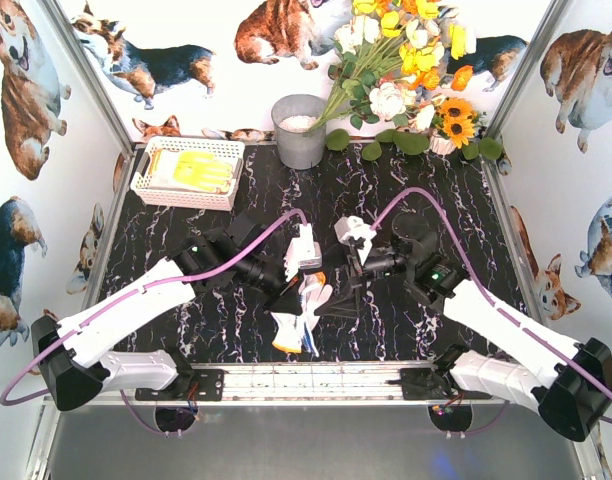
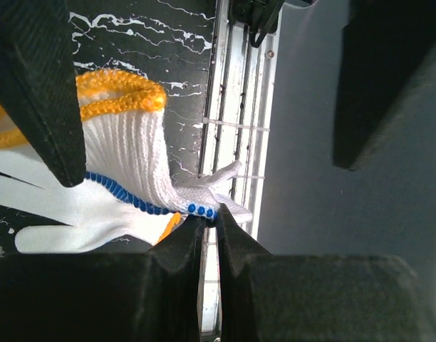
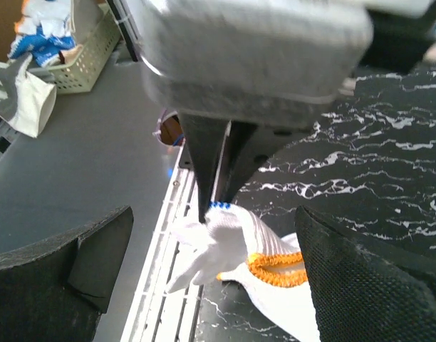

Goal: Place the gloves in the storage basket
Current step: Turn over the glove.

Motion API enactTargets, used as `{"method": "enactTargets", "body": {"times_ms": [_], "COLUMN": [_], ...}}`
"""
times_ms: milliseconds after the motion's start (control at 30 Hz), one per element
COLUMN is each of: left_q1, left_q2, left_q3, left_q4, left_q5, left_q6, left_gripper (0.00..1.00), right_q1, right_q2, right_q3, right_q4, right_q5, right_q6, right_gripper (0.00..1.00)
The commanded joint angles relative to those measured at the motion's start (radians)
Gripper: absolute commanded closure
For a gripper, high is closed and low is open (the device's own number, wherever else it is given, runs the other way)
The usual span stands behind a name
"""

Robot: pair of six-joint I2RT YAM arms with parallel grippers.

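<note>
My left gripper (image 1: 292, 290) is shut on the blue-dotted edge of a white knit glove (image 2: 132, 153) and holds it well above the table near the front edge. The glove also shows in the right wrist view (image 3: 229, 239) and the top view (image 1: 308, 300). At least one more white glove with an orange cuff (image 3: 275, 269) lies under it on the table. My right gripper (image 3: 214, 224) is open, its fingers either side of the held glove, touching nothing. The white lattice storage basket (image 1: 151, 185) stands at the back left with yellow-palmed gloves (image 1: 201, 170) in it.
A grey metal bucket (image 1: 299, 130) stands at the back middle, with a bunch of artificial flowers (image 1: 406, 70) to its right. A metal rail (image 1: 316, 378) runs along the table's front edge just below the gloves. The two grippers are close together.
</note>
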Motion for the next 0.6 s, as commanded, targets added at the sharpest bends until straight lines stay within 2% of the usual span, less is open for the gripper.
{"method": "enactTargets", "body": {"times_ms": [0,367,467,567], "left_q1": [-0.001,-0.001,-0.001,-0.001], "left_q2": [-0.003,-0.009,-0.005,-0.005], "left_q3": [0.044,0.050,0.046,0.047], "left_q4": [-0.013,-0.003,0.013,0.060], "left_q5": [0.020,0.032,0.040,0.034], "left_q6": [0.005,0.014,0.002,-0.053], "left_gripper": [1.00,1.00,1.00,1.00], "right_q1": [0.003,0.003,0.003,0.003], "right_q2": [0.023,0.102,0.159,0.210], "right_q3": [0.047,0.094,0.152,0.200], "right_q4": [-0.061,-0.137,-0.155,-0.140], "right_q5": [-0.003,0.071,0.081,0.120], "right_q6": [-0.105,-0.213,-0.170,-0.064], "right_gripper": [0.00,0.04,0.15,0.19]}}
